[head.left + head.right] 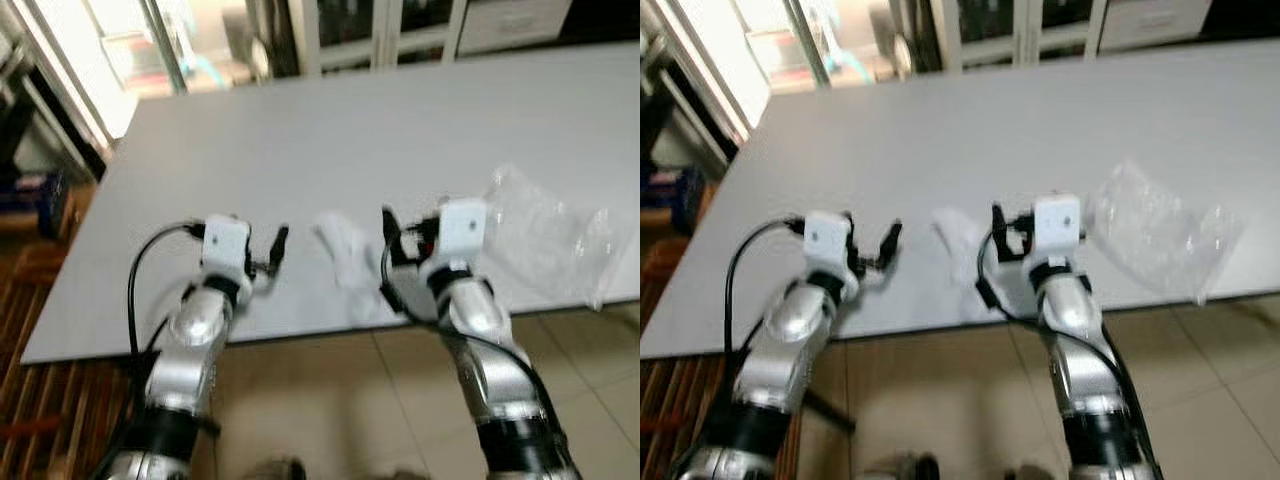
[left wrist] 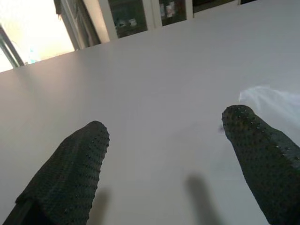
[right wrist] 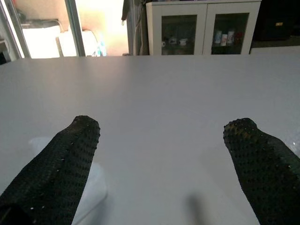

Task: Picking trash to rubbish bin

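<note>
Grey table edge: white tissue lies between left gripper and right gripper, both spread wide, empty. Clear plastic bag just beyond the right gripper's outer side.

Grey table — beyond it, a glass-fronted white cabinet.

Both silver arms raised forward, left tool spread, right tool spread
</note>
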`<state>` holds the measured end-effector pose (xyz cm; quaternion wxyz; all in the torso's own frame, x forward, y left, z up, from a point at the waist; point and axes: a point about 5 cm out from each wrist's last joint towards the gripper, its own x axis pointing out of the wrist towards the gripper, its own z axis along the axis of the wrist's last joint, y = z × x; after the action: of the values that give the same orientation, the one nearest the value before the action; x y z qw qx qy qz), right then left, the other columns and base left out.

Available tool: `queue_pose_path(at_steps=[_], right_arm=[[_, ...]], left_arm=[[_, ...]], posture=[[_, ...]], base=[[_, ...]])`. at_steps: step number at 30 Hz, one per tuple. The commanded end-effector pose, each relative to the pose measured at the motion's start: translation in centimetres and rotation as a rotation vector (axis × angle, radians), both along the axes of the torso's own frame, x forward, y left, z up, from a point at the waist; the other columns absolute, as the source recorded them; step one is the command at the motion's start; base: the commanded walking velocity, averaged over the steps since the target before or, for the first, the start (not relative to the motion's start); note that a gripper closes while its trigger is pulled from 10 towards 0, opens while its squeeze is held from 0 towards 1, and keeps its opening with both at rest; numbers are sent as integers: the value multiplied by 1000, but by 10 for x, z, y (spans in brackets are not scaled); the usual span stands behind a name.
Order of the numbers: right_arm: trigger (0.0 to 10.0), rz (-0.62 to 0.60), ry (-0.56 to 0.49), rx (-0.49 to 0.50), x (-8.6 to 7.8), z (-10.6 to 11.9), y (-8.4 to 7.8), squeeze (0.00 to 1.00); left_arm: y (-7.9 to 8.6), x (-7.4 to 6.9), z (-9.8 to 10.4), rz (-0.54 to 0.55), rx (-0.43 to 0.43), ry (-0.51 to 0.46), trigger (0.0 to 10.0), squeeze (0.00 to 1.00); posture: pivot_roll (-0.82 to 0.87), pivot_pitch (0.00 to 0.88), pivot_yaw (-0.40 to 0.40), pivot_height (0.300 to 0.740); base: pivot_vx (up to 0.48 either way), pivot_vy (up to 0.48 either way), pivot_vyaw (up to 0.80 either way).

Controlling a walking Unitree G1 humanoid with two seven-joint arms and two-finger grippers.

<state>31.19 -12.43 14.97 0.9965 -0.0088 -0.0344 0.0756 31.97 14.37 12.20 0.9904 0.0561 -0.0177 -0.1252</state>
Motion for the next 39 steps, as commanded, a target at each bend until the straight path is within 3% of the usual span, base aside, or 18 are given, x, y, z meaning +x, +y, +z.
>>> queue_pose_path(at_steps=[1, 6, 10, 18, 24, 31, 39], right_arm=[[10000, 31, 6, 19, -2, 3, 8, 0], [10000, 44, 24, 57, -2, 4, 13, 0], [10000, 90, 99, 140, -5, -3, 30, 0], [10000, 61, 208, 196, 2, -22, 32, 0], [10000, 76, 281, 140, 10, -31, 35, 0], [10000, 99, 290, 115, 13, -34, 38, 0], [10000, 172, 306, 104, 12, -36, 53, 0]], left_arm=[[6, -1, -3, 14, 10, 15, 10000, 0], [8, 0, -2, 16, 13, 16, 10000, 0], [11, -2, 0, 21, 19, 14, 10000, 0], [14, -6, -2, 5, 38, 29, 10000, 0], [9, -4, -4, -6, 37, 36, 10000, 0], [7, -3, -4, -6, 28, 36, 10000, 0], [5, -5, -6, -6, 23, 43, 10000, 0]], posture=[[-19, 109, 82, 740], [-19, 109, 82, 740], [4, 125, 84, 740], [14, 123, 98, 740], [5, 114, 96, 740], [-1, 112, 89, 740], [-1, 117, 83, 740]], base=[[0, 0, 0], [0, 0, 0], [0, 0, 0], [0, 0, 0], [0, 0, 0], [0, 0, 0], [0, 0, 0]])
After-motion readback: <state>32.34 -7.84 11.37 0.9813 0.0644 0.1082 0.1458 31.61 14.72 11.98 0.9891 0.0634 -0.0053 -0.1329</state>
